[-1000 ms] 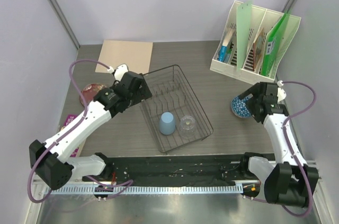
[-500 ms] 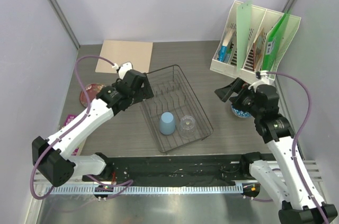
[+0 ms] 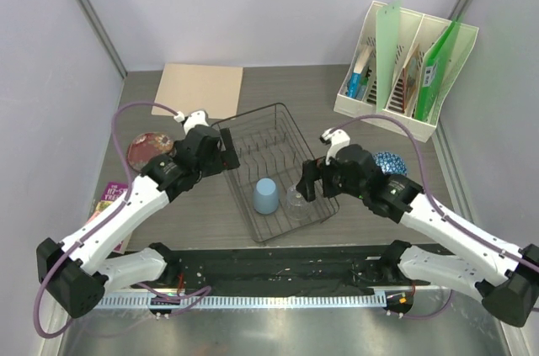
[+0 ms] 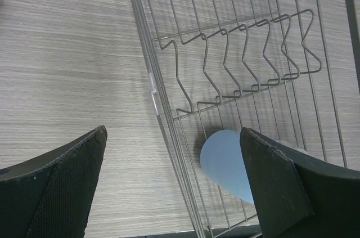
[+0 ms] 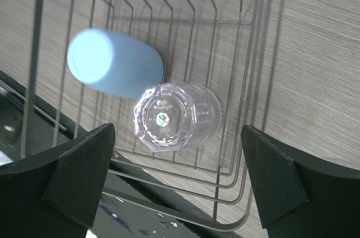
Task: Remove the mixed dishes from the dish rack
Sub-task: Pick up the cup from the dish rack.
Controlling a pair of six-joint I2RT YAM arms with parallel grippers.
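The dark wire dish rack (image 3: 263,139) sits mid-table, holding a light blue cup (image 3: 265,196) and a clear glass tumbler (image 3: 296,198), both upside down. The dark red plate (image 3: 149,147) lies on the table to the left. The blue-and-white bowl (image 3: 389,162) stands on the table to the right. My left gripper (image 3: 226,152) is open and empty over the rack's left rim (image 4: 163,108), with the cup (image 4: 226,162) near its right finger. My right gripper (image 3: 310,179) is open and empty above the tumbler (image 5: 175,115); the cup (image 5: 115,63) lies beside it.
A white compartmented file holder (image 3: 404,61) with folders stands at the back right. A tan mat (image 3: 199,89) lies at the back left. A printed packet (image 3: 109,200) lies at the left edge. A black strip (image 3: 278,268) runs along the near edge.
My right arm has swung left from the bowl, which stays on the table, to above the tumbler. My left gripper has shifted slightly nearer along the rack's left rim.
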